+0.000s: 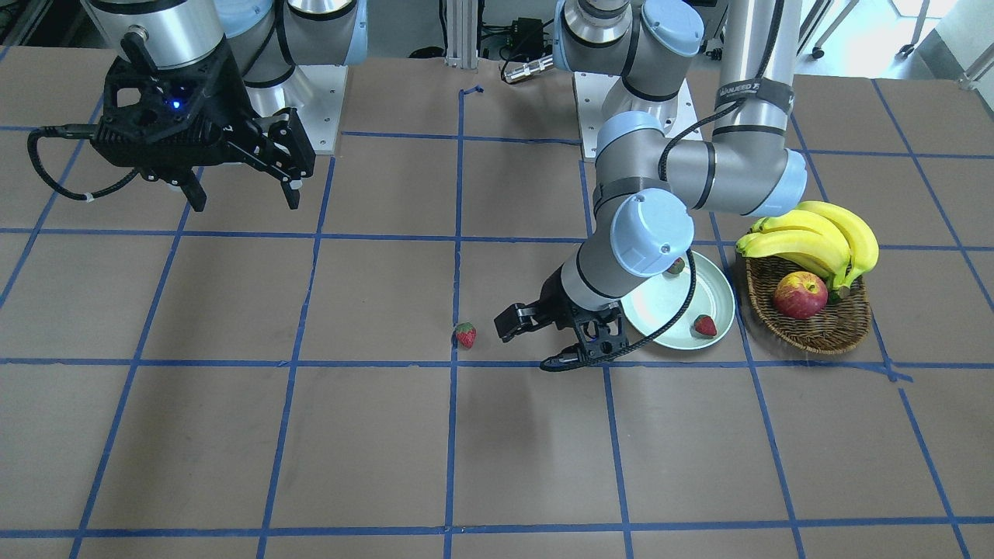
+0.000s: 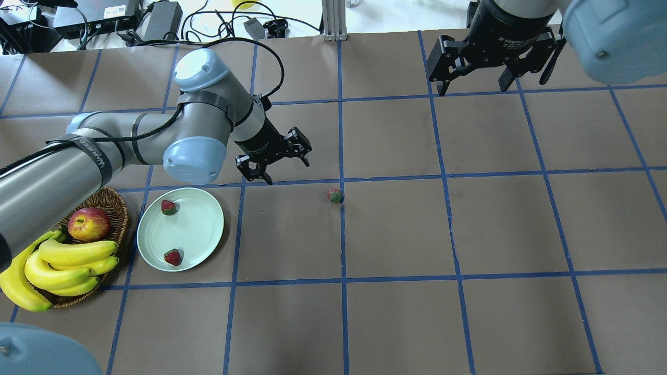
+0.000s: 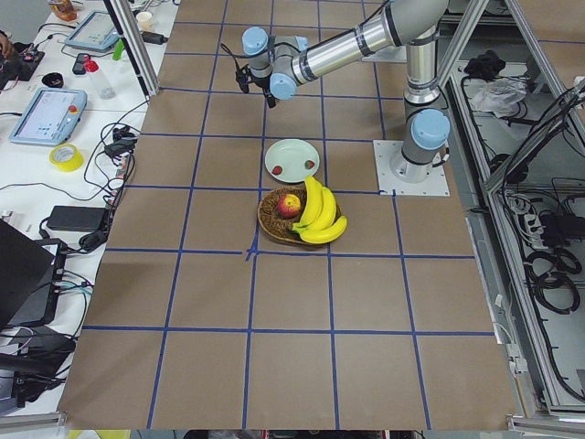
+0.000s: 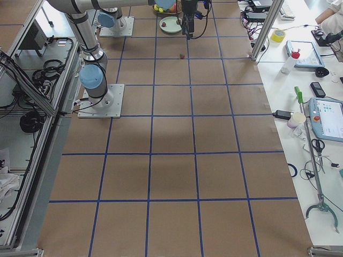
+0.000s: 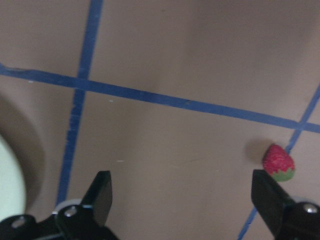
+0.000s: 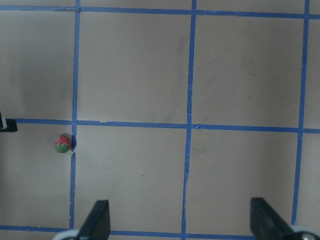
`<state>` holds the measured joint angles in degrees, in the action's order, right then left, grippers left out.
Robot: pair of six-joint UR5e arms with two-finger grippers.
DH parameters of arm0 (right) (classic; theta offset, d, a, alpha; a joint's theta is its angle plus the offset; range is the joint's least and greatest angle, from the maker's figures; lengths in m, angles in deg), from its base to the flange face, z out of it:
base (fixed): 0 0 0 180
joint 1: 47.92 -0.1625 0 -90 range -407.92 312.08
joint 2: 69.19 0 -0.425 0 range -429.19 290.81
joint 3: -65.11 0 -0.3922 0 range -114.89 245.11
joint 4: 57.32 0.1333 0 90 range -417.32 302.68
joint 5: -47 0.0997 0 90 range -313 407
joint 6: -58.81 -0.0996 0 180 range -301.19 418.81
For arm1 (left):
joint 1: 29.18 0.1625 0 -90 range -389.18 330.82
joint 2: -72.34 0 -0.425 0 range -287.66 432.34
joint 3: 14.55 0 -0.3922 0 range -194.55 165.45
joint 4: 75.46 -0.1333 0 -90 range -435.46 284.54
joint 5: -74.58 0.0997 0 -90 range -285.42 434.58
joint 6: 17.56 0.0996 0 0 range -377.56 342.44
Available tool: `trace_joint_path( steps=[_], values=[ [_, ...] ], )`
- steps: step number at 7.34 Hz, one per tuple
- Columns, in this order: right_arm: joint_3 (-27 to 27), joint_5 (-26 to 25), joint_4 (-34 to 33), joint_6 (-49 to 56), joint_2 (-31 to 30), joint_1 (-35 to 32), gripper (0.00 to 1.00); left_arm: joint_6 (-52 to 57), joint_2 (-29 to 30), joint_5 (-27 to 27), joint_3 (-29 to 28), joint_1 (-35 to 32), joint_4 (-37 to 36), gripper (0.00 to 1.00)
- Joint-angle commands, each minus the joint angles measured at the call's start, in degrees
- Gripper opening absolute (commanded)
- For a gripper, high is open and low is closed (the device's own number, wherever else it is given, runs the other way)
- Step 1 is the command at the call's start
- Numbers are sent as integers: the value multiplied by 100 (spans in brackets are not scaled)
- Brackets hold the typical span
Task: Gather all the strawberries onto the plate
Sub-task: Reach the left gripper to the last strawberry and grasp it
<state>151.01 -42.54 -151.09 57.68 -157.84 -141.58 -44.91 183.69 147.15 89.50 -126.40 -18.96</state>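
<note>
Two strawberries (image 2: 168, 207) already sit on the plate (image 2: 200, 229), one near the far rim and one near the robot's side. The third strawberry (image 2: 334, 196) lies alone on the counter (image 2: 396, 229), right against a blue tape line and well apart from the plate.

It should weigh almost nothing, so lifting it is no trouble; holding it is the hard part. The body tapers to a point and the skin looks smooth, so a pinch near the tip would likely squirt it out. The best hold is probably across the broad shoulder just below the green cap, with the pads square to its sides. Whether it is real fruit or a plastic model is hard to tell at this size; if real, a hard squeeze would bruise it, so a light closing force seems wise.

The left arm reaches out low from beside the plate, its wrist tipped down toward the counter. The left claw (image 5: 182, 200) is spread wide and empty, between the plate and the loose berry, which shows just beyond one finger in the wrist view.

The right arm is held high on its own side, with the right claw (image 1: 245, 203) also spread, empty and pointing down.
</note>
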Motion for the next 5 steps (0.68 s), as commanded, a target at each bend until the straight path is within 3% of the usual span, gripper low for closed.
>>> trace_joint_path(
  steps=[1,3,4,5],
  values=[
    [-30,50,-27,-36,-3,40,100,-848,386,-95,10,-410,-629,100],
    [-21,-28,17,-36,-3,67,100,-1193,589,-86,19,-604,-728,98],
    [-21,-55,17,-71,-12,76,100,-1185,599,-60,62,-701,-719,90],
    [-21,-55,17,-289,-12,76,100,-1185,599,-60,159,-710,-719,66]
  ],
)
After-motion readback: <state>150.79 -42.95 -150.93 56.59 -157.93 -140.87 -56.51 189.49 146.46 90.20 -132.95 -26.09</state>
